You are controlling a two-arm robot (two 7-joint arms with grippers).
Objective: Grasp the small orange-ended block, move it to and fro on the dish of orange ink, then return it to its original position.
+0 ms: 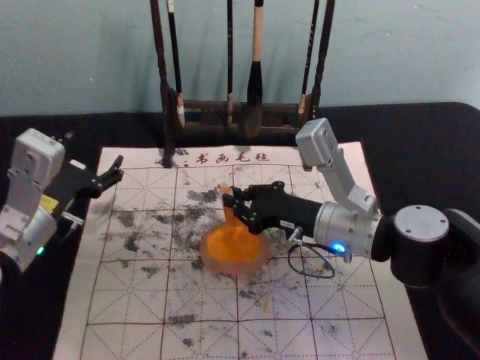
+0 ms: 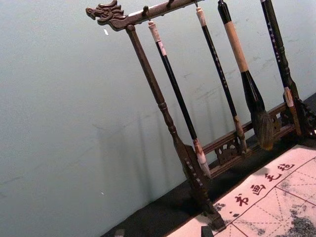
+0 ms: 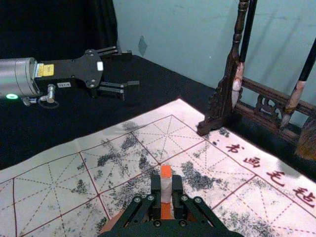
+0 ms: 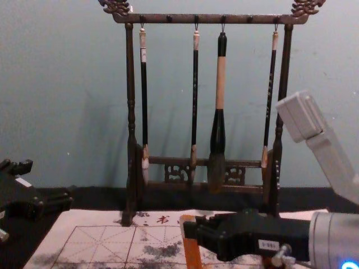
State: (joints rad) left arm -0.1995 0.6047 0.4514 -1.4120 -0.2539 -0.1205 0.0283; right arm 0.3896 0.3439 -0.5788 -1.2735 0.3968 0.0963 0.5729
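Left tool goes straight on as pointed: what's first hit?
Probably the brush rack's left post, roughly ahead of the left tool. Depth is unclear; it might just miss and meet the wall.

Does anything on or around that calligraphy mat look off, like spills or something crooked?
Yes: dark grey smudges, probably old ink, are scattered over the calligraphy mat, and a faint orange mark, perhaps a drip, sits on the near side of the ink dish. The brush rack stands upright and its brushes hang straight.
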